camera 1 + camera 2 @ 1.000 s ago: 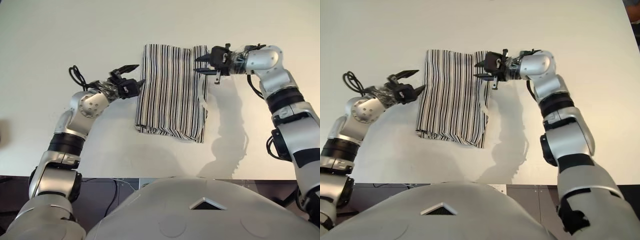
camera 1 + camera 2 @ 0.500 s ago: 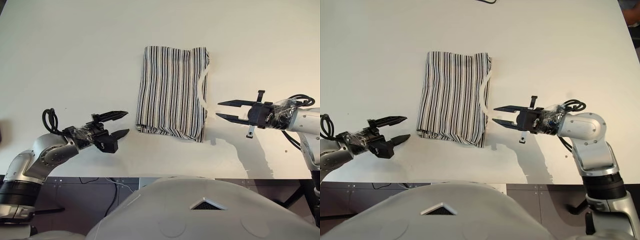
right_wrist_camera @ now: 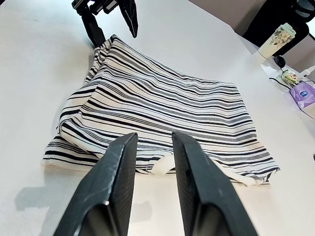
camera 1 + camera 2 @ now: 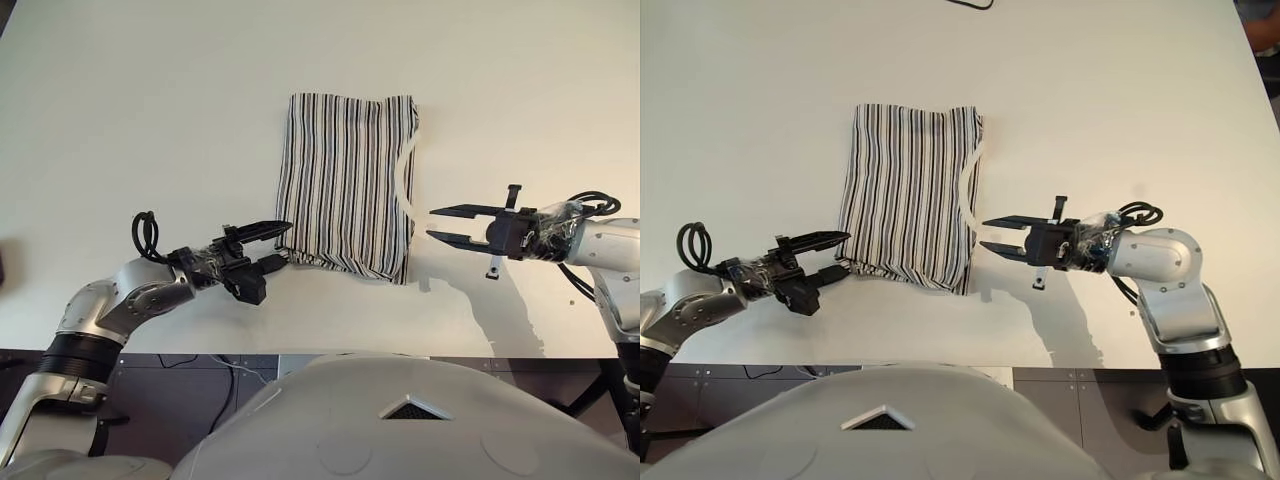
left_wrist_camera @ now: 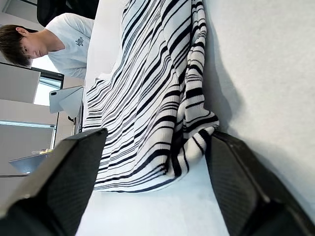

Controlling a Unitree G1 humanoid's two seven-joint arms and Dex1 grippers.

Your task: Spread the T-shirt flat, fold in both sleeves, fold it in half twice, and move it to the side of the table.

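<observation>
— Where's the T-shirt (image 4: 345, 185)?
— Folded into a striped rectangle, lying flat on the white tabletop (image 4: 150, 120), about midway between the two arms.
— And the left hand (image 4: 286, 242)?
— Low at the shirt's near left corner, fingers spread wide. The corner lies between them, and they aren't closed on it.
— The right hand (image 4: 431, 223)?
— Just off the shirt's right edge, near its lower half, not touching. Its fingers are parted and hold nothing.

A patterned cup (image 3: 278, 39) — a purple packet (image 3: 305, 92) near it.
</observation>
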